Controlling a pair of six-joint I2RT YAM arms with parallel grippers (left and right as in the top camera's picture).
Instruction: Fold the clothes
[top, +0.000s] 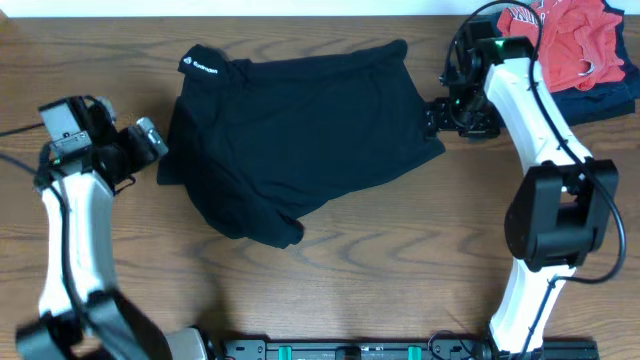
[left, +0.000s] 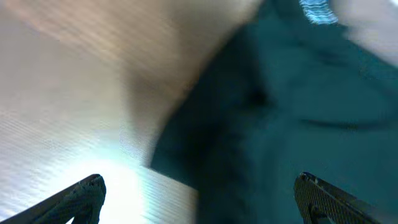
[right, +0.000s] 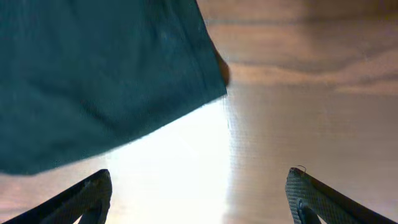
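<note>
On the table (top: 330, 300) the black trousers (top: 300, 140) lie in the middle, a rumpled half-folded bundle. The left gripper (top: 152, 140) and right gripper (top: 434, 115) sit just beside its two ends, both spread open, holding nothing. I'd say each should pinch a clean edge and draw the cloth flat before folding over.

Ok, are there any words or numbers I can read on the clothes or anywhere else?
White logo on the black garment: too small to read.
White lettering on the red garment: crumpled, too small to read.
No other writing shows.
</note>
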